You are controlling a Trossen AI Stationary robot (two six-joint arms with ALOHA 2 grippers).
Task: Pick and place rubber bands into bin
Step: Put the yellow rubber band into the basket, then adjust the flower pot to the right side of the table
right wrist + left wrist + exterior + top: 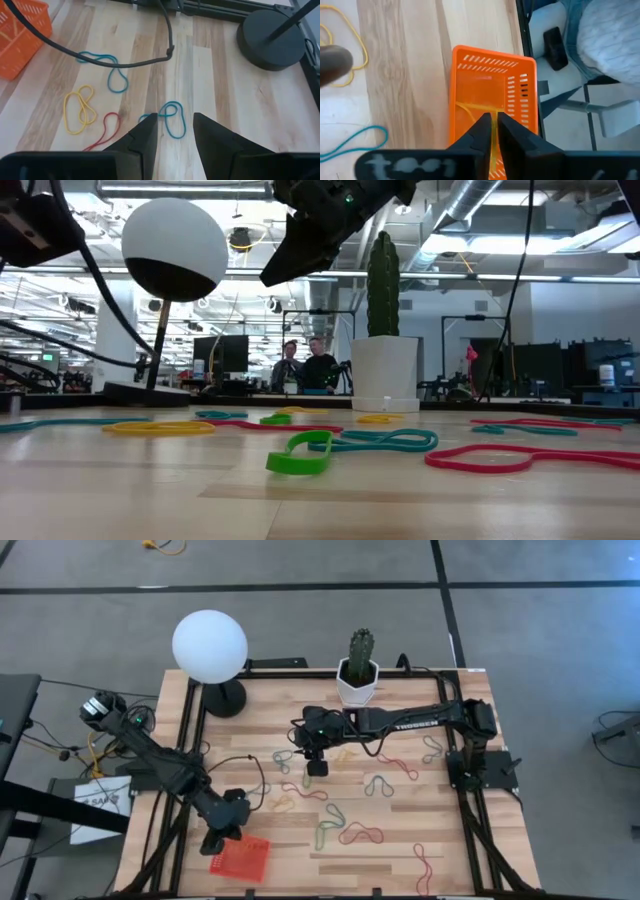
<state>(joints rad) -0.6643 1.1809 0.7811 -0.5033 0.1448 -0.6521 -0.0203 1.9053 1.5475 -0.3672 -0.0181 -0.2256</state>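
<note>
A green rubber band (300,454) lies nearest. A yellow band (492,145) is pinched by the left gripper (492,132) over the bin (492,90); clinging could spoil release. The right gripper (175,131) is parted.

bin (492,95): near end hidden | yellow band (492,145): partly behind pincer

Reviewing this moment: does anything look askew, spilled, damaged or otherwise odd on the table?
Mostly no. The bin sits rotated against the table edges near the front left corner, and a black cable from the left arm loops in the air above the wood. Nothing looks spilled or damaged; the scattered bands are the task's own layout.
</note>
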